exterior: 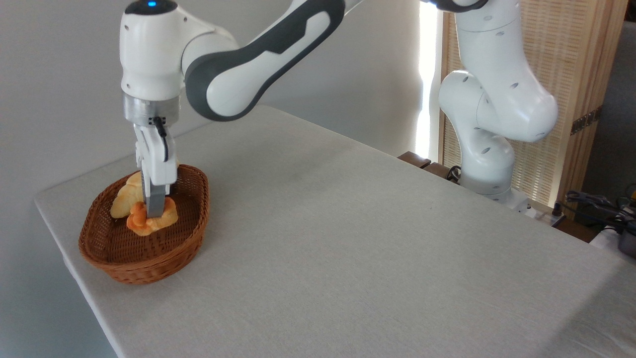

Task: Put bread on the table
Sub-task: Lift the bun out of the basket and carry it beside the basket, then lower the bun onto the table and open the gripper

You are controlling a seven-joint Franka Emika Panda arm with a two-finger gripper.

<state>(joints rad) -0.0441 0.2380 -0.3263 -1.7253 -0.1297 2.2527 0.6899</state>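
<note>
Tool [154,211] down on bread [149,220] inside basket [149,258], finger gap hidden.

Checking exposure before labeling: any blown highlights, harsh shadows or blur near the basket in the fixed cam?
Fixed camera: a bright strip of light by the wooden screen is blown out; the grey-beige table is lit softly and evenly, no hard shadows; wicker basket, orange bun and gripper are reasonably sharp, though whether the fingers are closed on the bun is unclear.
</note>
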